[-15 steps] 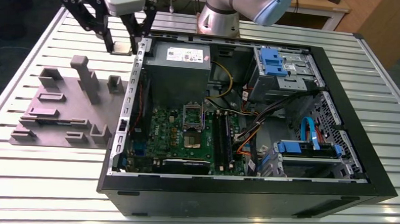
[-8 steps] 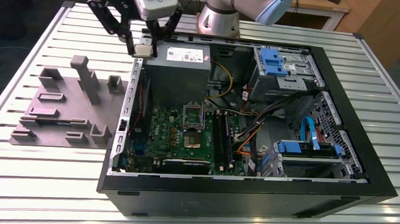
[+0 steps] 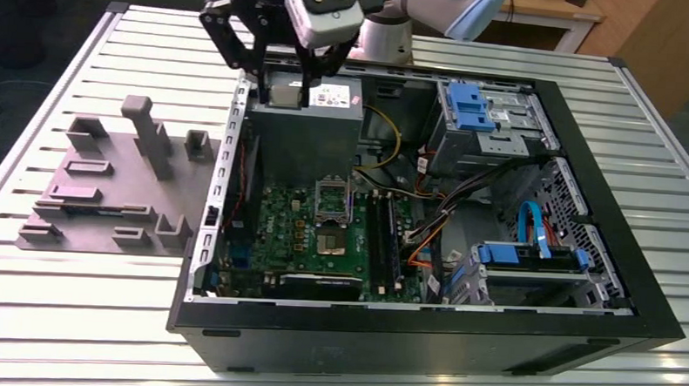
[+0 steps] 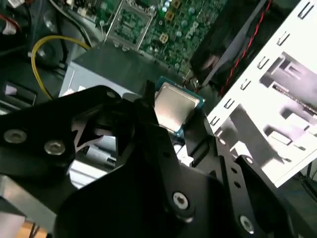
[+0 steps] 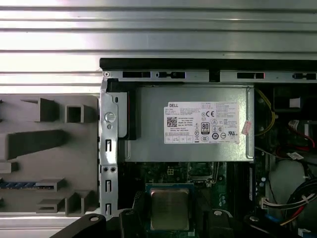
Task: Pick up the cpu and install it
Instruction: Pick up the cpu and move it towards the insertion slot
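The cpu (image 4: 173, 106), a small square chip with a shiny metal top, is held by its edges between the black fingers (image 4: 146, 99) of my gripper (image 4: 174, 113), which is shut on it. In the exterior view the gripper (image 3: 283, 79) hangs with the cpu (image 3: 285, 94) over the grey power supply (image 3: 312, 126), at the far end of the open computer case (image 3: 408, 327). The first wrist view shows the cpu (image 5: 170, 208) in the gripper (image 5: 170, 214), above the green motherboard's edge. The motherboard's cpu socket (image 3: 331, 201) lies open further into the case.
A grey fixture block (image 3: 100, 195) with slots and posts sits beside the case on the exterior view's left. Inside the case are cables (image 3: 436, 223), blue drive brackets (image 3: 470, 107) and memory slots (image 3: 386, 238). The slatted metal table (image 3: 71, 321) surrounds everything.
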`<state>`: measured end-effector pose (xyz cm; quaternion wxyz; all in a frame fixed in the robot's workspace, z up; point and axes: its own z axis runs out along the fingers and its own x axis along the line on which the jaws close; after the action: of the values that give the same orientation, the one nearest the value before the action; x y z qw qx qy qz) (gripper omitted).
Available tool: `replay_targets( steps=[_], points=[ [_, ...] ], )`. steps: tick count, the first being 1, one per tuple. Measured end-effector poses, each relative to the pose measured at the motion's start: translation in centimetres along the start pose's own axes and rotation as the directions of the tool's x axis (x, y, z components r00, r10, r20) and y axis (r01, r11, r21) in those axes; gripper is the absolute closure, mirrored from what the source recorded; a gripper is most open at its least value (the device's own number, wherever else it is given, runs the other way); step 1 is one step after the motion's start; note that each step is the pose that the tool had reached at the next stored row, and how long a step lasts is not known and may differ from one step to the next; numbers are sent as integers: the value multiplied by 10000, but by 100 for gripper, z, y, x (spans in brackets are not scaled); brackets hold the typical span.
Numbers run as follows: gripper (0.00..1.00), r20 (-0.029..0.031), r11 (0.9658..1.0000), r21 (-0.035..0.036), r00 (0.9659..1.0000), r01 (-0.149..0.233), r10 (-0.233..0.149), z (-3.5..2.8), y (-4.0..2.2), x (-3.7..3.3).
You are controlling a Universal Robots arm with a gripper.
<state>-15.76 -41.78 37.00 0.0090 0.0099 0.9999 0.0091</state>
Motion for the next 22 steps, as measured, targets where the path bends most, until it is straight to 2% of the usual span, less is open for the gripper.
replay_targets(
  steps=[6,9,12,22],
  points=[
    [53,2,10000,4,10000,-48,48,15,-106,-4],
    [53,1,10000,6,10000,-70,70,28,-116,-50],
    [53,3,10000,4,10000,-73,73,42,-114,-155],
    [53,2,10000,5,10000,-73,73,85,-106,-594]
  ],
)
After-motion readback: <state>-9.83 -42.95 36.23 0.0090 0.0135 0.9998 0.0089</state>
